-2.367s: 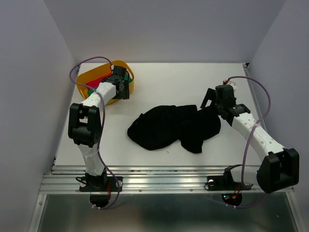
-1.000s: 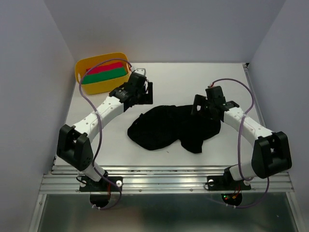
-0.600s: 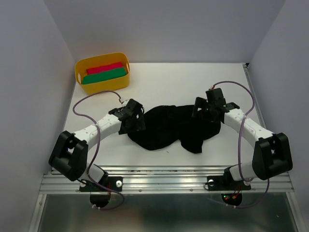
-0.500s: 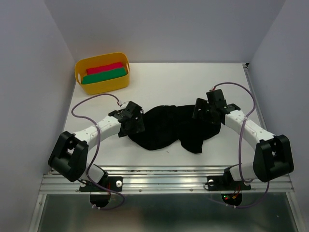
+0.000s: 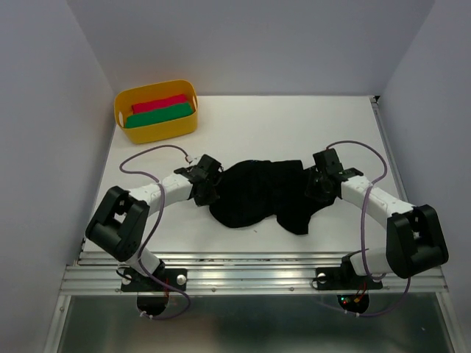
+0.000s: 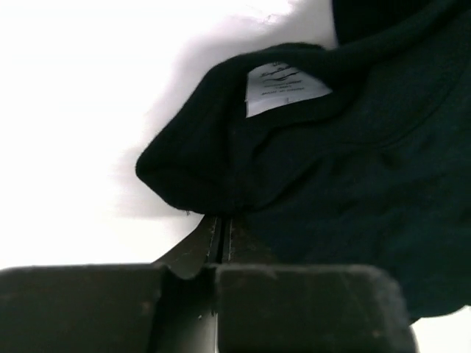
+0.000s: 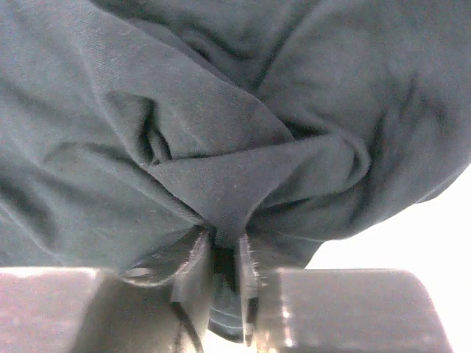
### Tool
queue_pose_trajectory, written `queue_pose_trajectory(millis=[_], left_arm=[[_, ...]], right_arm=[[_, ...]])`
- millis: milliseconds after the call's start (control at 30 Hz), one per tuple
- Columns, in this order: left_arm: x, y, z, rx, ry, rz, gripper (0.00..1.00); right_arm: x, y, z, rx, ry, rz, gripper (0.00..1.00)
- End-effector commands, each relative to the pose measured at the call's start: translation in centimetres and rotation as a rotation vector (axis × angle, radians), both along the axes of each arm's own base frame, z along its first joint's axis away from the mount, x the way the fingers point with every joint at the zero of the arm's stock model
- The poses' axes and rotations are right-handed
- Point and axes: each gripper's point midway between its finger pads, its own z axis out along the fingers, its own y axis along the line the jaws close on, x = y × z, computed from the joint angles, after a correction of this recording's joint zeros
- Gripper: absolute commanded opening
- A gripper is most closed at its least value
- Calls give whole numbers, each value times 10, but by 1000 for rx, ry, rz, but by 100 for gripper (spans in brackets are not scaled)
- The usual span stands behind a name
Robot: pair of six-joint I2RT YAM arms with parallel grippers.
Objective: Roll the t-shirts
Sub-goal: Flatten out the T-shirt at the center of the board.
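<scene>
Overhead, the black t-shirt (image 5: 261, 193) lies crumpled at the middle of the table (image 5: 287, 125), spread sideways between the two arms. The left gripper (image 5: 208, 190) sits at the shirt's 9 o'clock edge and the right gripper (image 5: 318, 187) at its 3 o'clock edge, both low on the cloth. A yellow tub (image 5: 158, 132) stands well apart at the table's 10 o'clock corner. It holds a red cloth (image 5: 160, 103) and a green cloth (image 5: 160, 113) lying side by side. Nothing lies between either gripper and the shirt. Purple cables loop over each arm.

From the left wrist, the left gripper (image 6: 221, 229) has its jaws pressed together with only a hairline seam between them. The black t-shirt (image 6: 338, 176) fills the view from 12 to 4 o'clock, and its rounded fold comes right down onto the fingertips. In this dark patch it looks as though a thin pinch of the hem is caught there. A white label (image 6: 283, 87) shows inside the neckline at 12 o'clock, and bare table (image 6: 73, 110) lies at 9 to 11 o'clock.

From the right wrist, the right gripper (image 7: 223, 254) is clamped on a peaked fold of the black t-shirt (image 7: 221, 110). The cloth is drawn into a triangle that runs down between the two fingers. Wrinkled fabric covers nearly everything, with a sliver of table (image 7: 427, 243) at 4 o'clock.
</scene>
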Motion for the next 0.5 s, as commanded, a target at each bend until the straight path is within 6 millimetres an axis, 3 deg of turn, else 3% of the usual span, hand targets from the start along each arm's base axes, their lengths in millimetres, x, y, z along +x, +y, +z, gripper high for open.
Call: queue_pose_trajectory(millis=[0, 33, 100, 133, 200, 233, 267, 300, 333, 400, 433, 467], left_arm=[[31, -13, 38, -8, -115, -43, 0], [46, -15, 62, -4, -176, -40, 0], [61, -13, 89, 25, -246, -54, 0], [77, -14, 123, 28, -322, -43, 0], [93, -9, 162, 42, -404, -32, 0], [106, -7, 203, 50, -490, -33, 0], [112, -4, 224, 51, -533, -26, 0], [122, 0, 269, 39, -627, -20, 0], [125, 4, 292, 35, -672, -15, 0], [127, 11, 336, 19, -767, -2, 0], [125, 20, 378, -10, -857, 22, 0], [122, 24, 400, -14, -911, 18, 0]], right_arm=[[28, 13, 21, 44, -96, -10, 1], [35, 10, 30, 32, -121, -25, 1], [51, 12, 58, 33, -204, -21, 1], [68, 10, 88, 22, -283, -38, 1], [84, 6, 127, -1, -382, -40, 1], [97, 2, 167, -20, -477, -50, 1], [103, 0, 189, -28, -528, -50, 1], [107, -4, 209, -44, -572, -62, 1], [112, -5, 251, -34, -662, -72, 1], [114, -10, 291, -51, -748, -75, 1], [112, -15, 309, -64, -783, -86, 1], [107, -19, 348, -61, -864, -92, 1]])
